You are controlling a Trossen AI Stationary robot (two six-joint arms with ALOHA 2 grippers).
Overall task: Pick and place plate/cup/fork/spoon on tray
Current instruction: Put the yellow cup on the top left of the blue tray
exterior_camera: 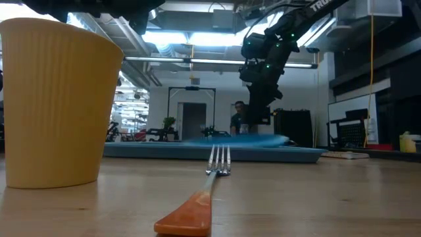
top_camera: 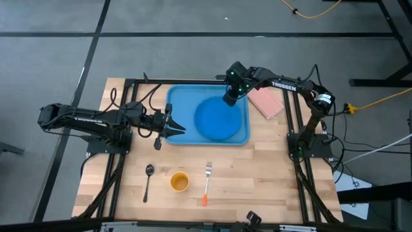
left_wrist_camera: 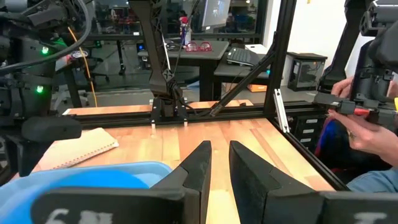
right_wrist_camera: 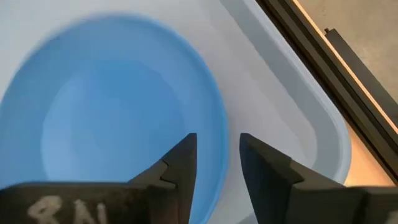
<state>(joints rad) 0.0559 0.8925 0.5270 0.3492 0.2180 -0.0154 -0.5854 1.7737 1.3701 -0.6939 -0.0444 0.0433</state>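
The round blue plate (top_camera: 219,119) lies in the right half of the light-blue tray (top_camera: 177,96). My right gripper (top_camera: 230,100) hangs over the plate's far rim, pointing steeply down. It is open, and in its wrist view its fingers (right_wrist_camera: 180,165) stand on either side of the rim (right_wrist_camera: 219,134) with a gap showing. My left gripper (top_camera: 182,131) waits level at the tray's left side, its fingers a little apart and holding nothing. The yellow cup (top_camera: 179,182), the orange-handled fork (top_camera: 206,183) and the dark spoon (top_camera: 148,180) rest on the wood near the front edge.
A pink pad (top_camera: 266,102) lies right of the tray, under my right arm. Black frame rails (top_camera: 288,129) run along both sides of the table. In the left wrist view a person's hand (left_wrist_camera: 367,124) shows beyond the table's right side. Bare wood (top_camera: 257,174) lies right of the fork.
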